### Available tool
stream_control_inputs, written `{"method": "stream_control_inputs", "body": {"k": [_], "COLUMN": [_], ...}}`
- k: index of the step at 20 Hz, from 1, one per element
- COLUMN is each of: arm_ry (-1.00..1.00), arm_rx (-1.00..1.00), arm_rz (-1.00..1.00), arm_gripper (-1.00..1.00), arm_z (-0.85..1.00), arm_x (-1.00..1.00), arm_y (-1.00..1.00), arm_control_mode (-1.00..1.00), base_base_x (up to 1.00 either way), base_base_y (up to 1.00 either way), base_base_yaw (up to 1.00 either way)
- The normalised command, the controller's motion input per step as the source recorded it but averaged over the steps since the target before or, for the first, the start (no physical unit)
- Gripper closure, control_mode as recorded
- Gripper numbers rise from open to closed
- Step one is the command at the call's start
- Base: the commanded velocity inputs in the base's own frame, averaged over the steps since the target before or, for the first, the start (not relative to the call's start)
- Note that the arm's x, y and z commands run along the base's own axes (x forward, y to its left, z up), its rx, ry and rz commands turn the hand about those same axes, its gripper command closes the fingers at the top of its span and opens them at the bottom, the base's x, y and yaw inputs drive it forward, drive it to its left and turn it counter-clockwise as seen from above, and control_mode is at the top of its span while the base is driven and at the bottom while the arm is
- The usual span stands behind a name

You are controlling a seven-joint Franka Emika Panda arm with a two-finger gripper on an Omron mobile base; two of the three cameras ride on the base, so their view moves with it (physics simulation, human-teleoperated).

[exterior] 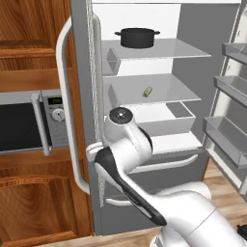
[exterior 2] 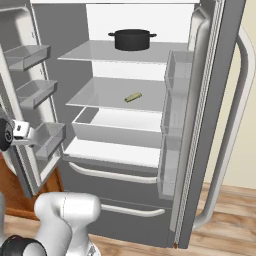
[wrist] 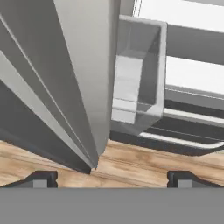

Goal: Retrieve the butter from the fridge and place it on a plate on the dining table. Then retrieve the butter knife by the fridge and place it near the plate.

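Both fridge (exterior 2: 210,75) doors stand swung wide, giving you access to the shelves. Your gripper (wrist: 111,177) is spread wide and empty, low by the left door's edge, aimed at the floor. Butter (exterior 2: 133,97) lies on the fridge's middle glass shelf, untouched. Black pot (exterior 2: 132,39) sits one shelf above, clear of it. Note the door bins (exterior 2: 174,107) flanking your reach.

Even, bright rendered light; fridge (exterior 2: 130,75) interior whitest; soft shadows; slightly pixelated edges, no glare.
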Motion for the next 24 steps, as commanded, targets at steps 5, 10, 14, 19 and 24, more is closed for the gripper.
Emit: {"method": "stream_control_inputs", "body": {"k": [5, 10, 14, 19, 24], "arm_ry": [0.0, 0.06, 0.06, 0.0, 0.01], "arm_rx": [0.04, 0.07, 0.11, 0.04, -0.02], "arm_rz": [-0.26, -0.13, -0.02, 0.0, 0.01], "arm_gripper": [-1.0, -1.0, -1.0, -1.0, -1.0], "arm_z": [0.38, 0.19, 0.02, 0.07, -0.12], "arm_x": [0.12, 0.32, 0.52, 0.7, 0.86], "arm_y": [-1.0, -1.0, -1.0, -0.84, -0.26], "arm_control_mode": [-1.0, -1.0, -1.0, -1.0, -1.0], "base_base_x": [0.0, 0.0, 0.0, 0.0, 0.0], "base_base_y": [0.0, 0.0, 0.0, 0.0, 0.0], "base_base_yaw": [0.0, 0.0, 0.0, 0.0, 0.0]}}
